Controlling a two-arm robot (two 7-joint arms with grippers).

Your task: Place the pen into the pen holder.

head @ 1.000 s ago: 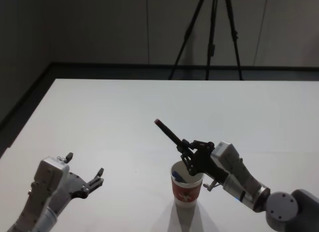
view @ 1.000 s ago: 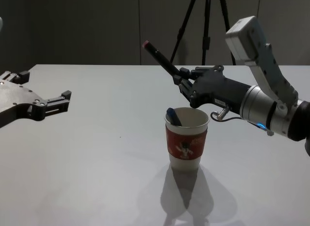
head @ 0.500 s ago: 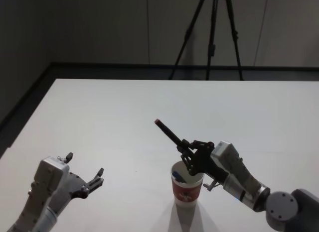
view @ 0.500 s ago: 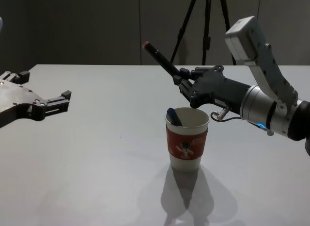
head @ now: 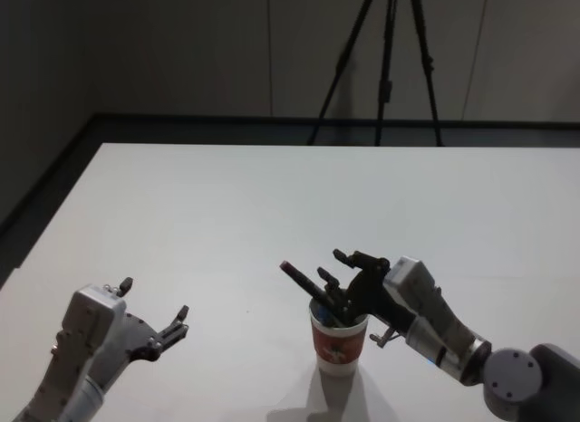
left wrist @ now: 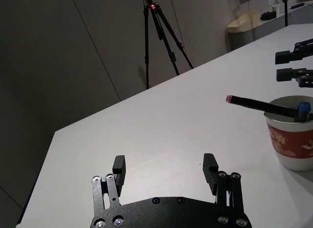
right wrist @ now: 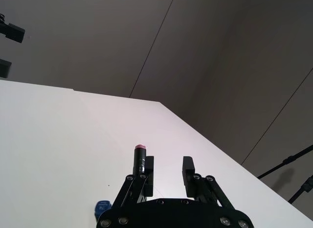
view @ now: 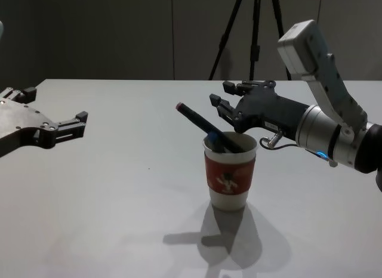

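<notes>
hovering with jaws partly open and holding nothing, the right gripper (view: 222,94) hangs just above the pen holder (view: 229,172). the pen (view: 203,127) stands in it below, long axis leaning toward the parked, open left gripper (view: 57,120) far off.

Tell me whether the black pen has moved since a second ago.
Yes. The black pen dropped from the open right gripper into the pen holder, leaning on its rim.
</notes>
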